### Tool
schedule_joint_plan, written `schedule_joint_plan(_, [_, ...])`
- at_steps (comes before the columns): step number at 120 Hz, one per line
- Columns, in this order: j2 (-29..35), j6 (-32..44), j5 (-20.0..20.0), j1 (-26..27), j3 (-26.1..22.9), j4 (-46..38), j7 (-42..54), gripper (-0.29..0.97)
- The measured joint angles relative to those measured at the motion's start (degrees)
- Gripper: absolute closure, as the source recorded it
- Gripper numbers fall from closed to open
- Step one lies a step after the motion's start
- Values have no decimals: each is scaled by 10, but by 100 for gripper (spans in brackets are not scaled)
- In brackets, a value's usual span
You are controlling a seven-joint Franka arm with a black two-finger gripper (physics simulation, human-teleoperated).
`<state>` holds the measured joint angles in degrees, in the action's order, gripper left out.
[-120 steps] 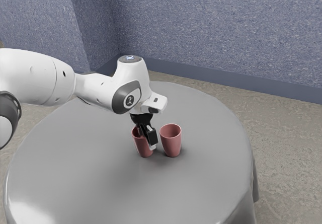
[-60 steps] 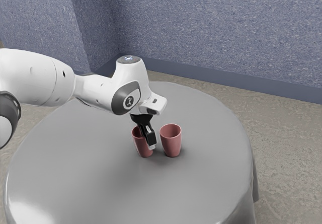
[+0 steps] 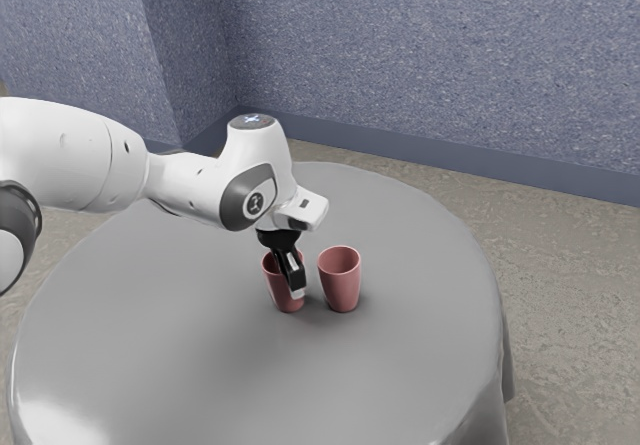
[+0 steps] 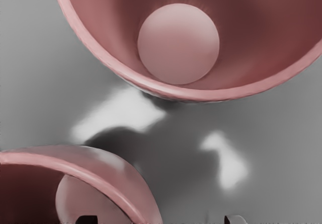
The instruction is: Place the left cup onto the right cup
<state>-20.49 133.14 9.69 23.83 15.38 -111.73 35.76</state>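
Observation:
Two pink cups stand upright side by side near the middle of the round grey table (image 3: 180, 365). In the exterior view the left cup (image 3: 278, 290) is under my gripper (image 3: 289, 277), and the right cup (image 3: 340, 277) stands just beside it, apart. My gripper points down over the left cup's right-hand wall, one finger inside the cup and one outside. In the wrist view the left cup (image 4: 108, 176) lies right under my hand, its wall between the two fingertips with a gap on each side, so the gripper is open. The right cup (image 4: 178, 43) lies further off.
The table (image 4: 45, 83) has bare grey surface all around the cups. Its edge drops to a beige floor, and blue walls stand behind.
My hand has shifted slightly toward the exterior view's left and turned a little over the left cup. Both cups stand where they were.

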Motion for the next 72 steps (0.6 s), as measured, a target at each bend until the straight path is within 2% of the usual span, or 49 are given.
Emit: schedule_joint_plan(72, [3, -4, 0, 0, 0, 0, -1, 74])
